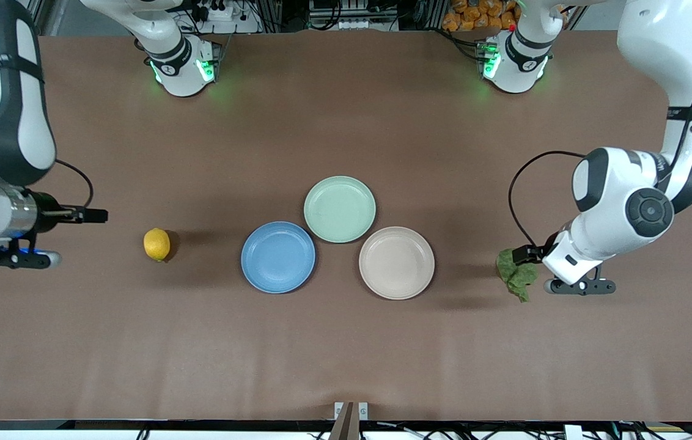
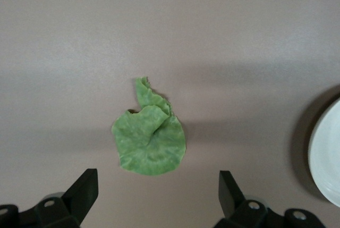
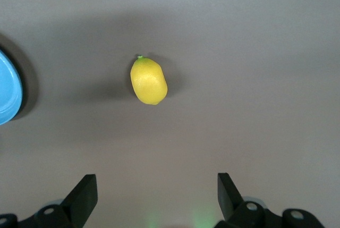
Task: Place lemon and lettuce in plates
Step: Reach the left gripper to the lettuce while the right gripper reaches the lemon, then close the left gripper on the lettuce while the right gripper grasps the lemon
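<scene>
Pick-up not begun: left gripper, jaws wide, hung over lettuce at cream plate's 3 o'clock; right gripper, likewise wide, hung near lemon at blue plate's 9 o'clock; each needed to descend and close.

Front camera sat high, facing the arm bases across the surface. Each wrist camera looked straight down, close: left shared the lettuce with front, right the lemon.

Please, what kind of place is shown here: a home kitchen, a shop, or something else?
Most likely a robotics laboratory. Two robot arms stand at a brown table holding only a lemon, a lettuce leaf and three plates. Cables and metal framing run along the table's edge where the arms' bases stand.
</scene>
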